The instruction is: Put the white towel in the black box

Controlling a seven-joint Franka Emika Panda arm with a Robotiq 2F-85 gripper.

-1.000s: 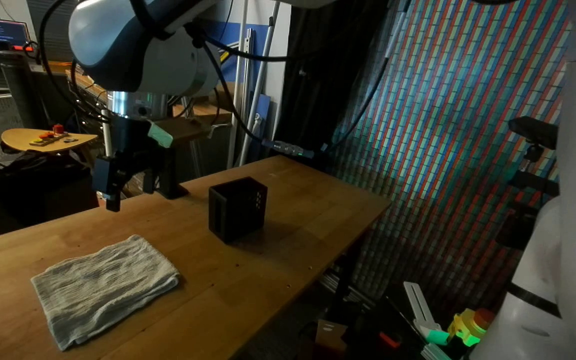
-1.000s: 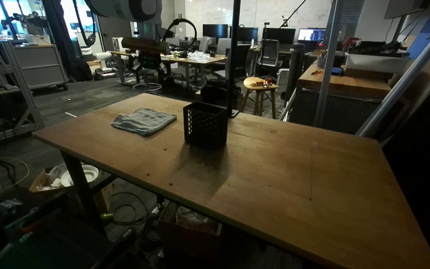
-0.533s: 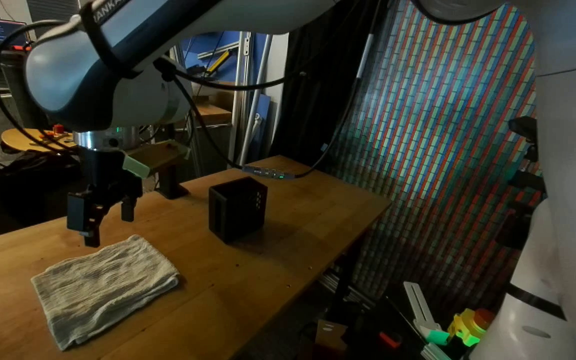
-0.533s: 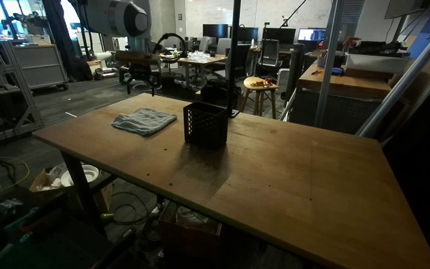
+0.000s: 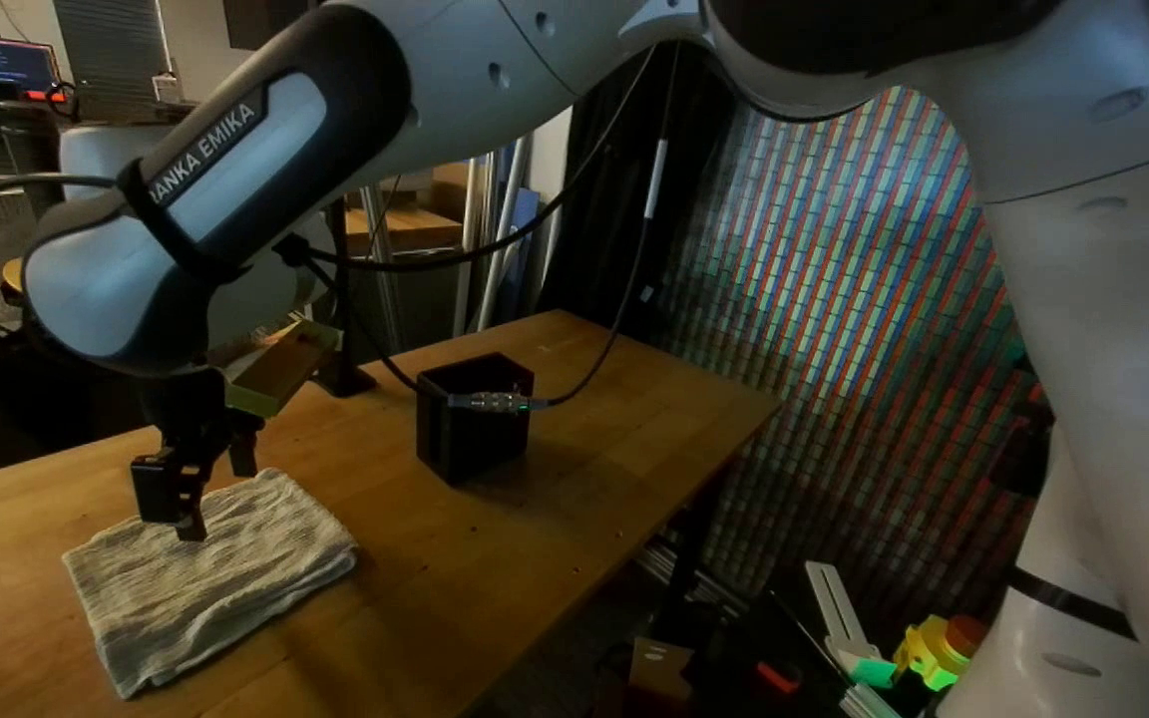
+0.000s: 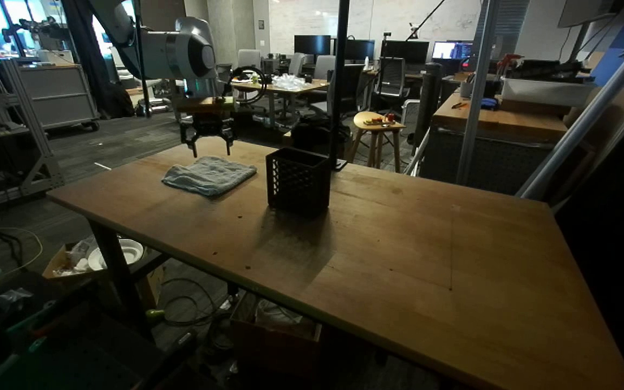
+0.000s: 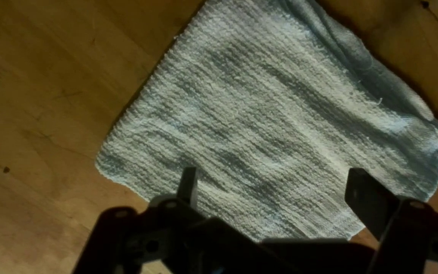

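The white towel (image 7: 264, 125) lies flat on the wooden surface (image 6: 409, 249), loosely folded and faintly rumpled, with stacked layers showing along one shadowed edge. It should handle as a light, limp cloth: nothing about it looks fragile, and the ribbed, fuzzy weave ought to grip rather than slide. A shallow pinch may lift only the top layer and let the folds drop loose, so the better hold is probably deep across a ridge near the middle, gathering every layer; it spreads wider than the mouth of the black box (image 6: 298, 184) and will likely need bunching. The fingers (image 7: 367, 198) stand wide apart over the towel, pointing down with nothing pinched between them; how near their tips are to the weave is hard to judge. The box, lattice-sided like a crate, stands upright near the towel but not touching it, its inside too dark to read. Small dark spots (image 6: 247, 266) mark the surface, and in an exterior view a cable connector (image 5: 493, 402) hangs in front of the box. Farther out are a wooden stool (image 6: 364, 116), monitors (image 6: 312, 45), a whiteboard (image 6: 388, 19) and a glossy striped backdrop (image 5: 834, 299).
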